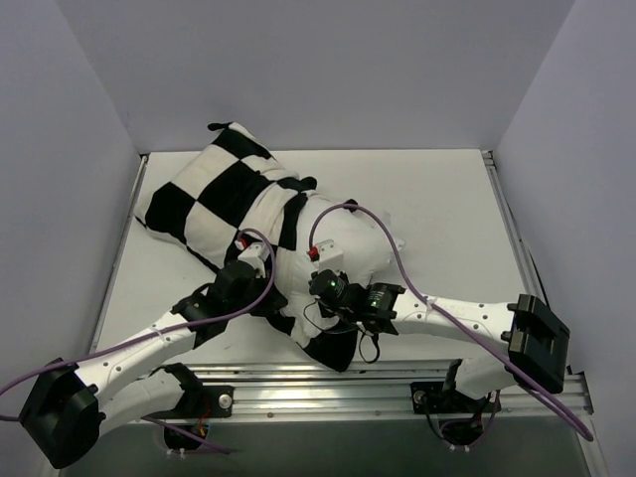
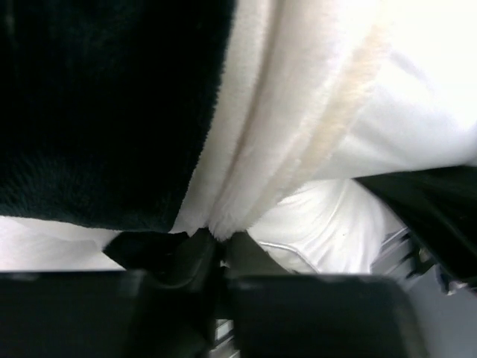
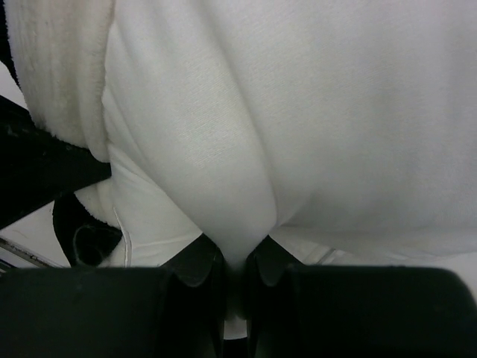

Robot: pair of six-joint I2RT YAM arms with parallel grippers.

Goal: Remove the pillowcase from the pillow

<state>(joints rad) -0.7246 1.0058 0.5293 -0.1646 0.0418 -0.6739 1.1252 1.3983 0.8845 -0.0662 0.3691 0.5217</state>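
The black-and-white checkered pillowcase (image 1: 214,194) lies at the table's far left, still round one end of the pillow. The plain white pillow (image 1: 353,243) bulges out of its opening toward the middle. My left gripper (image 1: 256,260) is at the pillowcase's open edge, and in the left wrist view it (image 2: 220,242) is shut on a plush fold of pillowcase (image 2: 261,134), with the smooth pillow (image 2: 320,224) just behind. My right gripper (image 1: 323,283) is at the pillow's near side. In the right wrist view it (image 3: 235,257) is shut on a fold of the white pillow (image 3: 298,112), with a pillowcase edge (image 3: 52,74) at upper left.
A checkered flap (image 1: 323,343) hangs near the aluminium rail (image 1: 328,383) at the table's front. Purple cables (image 1: 397,258) arch over the pillow. White walls enclose the white table (image 1: 447,199) on three sides.
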